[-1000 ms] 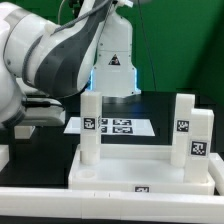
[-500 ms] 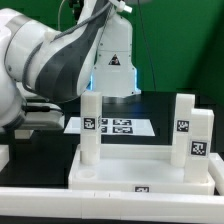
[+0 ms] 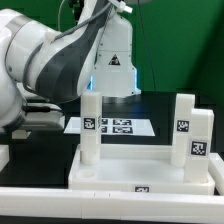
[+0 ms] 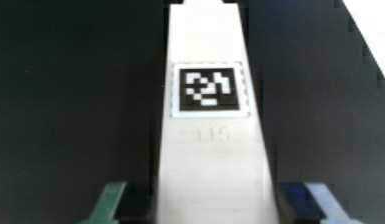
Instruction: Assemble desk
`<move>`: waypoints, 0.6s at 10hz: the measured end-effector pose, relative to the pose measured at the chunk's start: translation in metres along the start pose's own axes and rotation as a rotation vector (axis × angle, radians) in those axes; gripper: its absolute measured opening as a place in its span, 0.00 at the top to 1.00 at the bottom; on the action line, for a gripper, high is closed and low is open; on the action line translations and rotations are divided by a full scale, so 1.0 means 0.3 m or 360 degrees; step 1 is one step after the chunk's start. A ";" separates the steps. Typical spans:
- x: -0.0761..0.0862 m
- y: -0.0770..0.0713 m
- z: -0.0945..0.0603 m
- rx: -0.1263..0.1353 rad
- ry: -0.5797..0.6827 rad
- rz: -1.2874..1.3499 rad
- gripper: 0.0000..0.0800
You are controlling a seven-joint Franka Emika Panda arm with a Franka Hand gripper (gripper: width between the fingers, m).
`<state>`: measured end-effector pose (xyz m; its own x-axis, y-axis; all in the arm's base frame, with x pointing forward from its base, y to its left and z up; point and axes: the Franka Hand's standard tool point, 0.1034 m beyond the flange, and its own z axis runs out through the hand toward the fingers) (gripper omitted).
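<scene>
In the wrist view a white square-section leg (image 4: 212, 120) with a black-and-white tag lies lengthwise on the black table. My gripper (image 4: 210, 205) straddles its near end, closed on it. There is no gap between the leg and either fingertip (image 4: 112, 200). In the exterior view the white desk panel (image 3: 140, 172) lies at the front. One leg (image 3: 90, 125) stands upright in its left socket. Two more legs (image 3: 184, 120) (image 3: 200, 140) stand on its right side. The fingers themselves are hidden behind my arm in that view.
The marker board (image 3: 118, 126) lies flat behind the panel. The robot base (image 3: 112, 60) stands at the back. My bulky arm (image 3: 45, 60) fills the exterior view's left. A white ledge (image 3: 60, 205) runs along the front.
</scene>
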<state>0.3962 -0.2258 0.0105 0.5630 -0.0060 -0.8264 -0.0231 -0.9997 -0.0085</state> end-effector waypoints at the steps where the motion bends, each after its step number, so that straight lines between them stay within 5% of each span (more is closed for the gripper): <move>1: 0.000 -0.001 -0.010 -0.0002 0.0009 -0.0001 0.64; 3: -0.028 -0.009 -0.061 0.0014 0.0016 0.0000 0.64; 6: -0.101 -0.081 -0.210 0.0020 0.0099 -0.0012 0.64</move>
<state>0.4318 -0.2029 0.0711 0.6134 -0.0006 -0.7898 -0.0287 -0.9994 -0.0216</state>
